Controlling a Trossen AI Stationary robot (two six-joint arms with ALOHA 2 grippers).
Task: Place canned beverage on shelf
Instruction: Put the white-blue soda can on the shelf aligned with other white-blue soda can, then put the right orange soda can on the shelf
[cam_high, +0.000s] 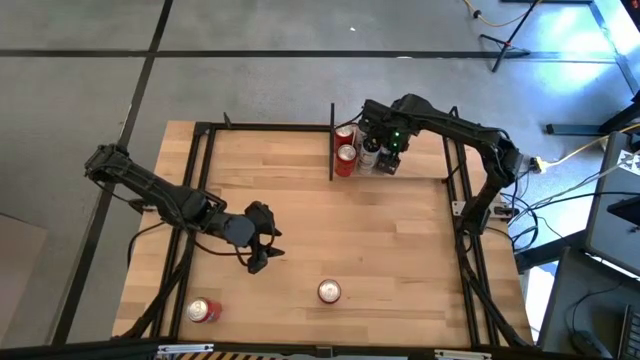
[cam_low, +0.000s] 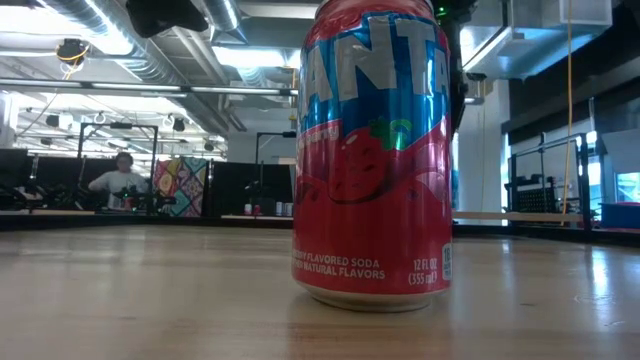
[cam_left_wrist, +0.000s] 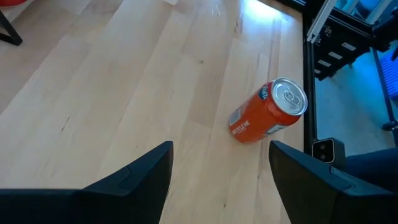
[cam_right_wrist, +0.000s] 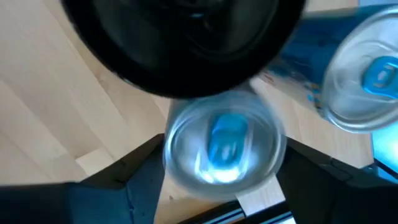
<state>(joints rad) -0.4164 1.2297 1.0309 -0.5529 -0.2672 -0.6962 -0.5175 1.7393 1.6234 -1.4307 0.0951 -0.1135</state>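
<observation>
Red cans (cam_high: 345, 145) stand in shelf (cam_high: 332, 140) against black side panel; two stocked. Right gripper (cam_high: 378, 150) above bay, fingers straddling silver-topped can (cam_right_wrist: 222, 144); grip or release: cannot tell. Left gripper (cam_high: 264, 248) mid-table, fingers wide, empty. Remaining: upright Fanta can (cam_high: 329, 291) and upright red can (cam_high: 204, 311) near front edge.
</observation>
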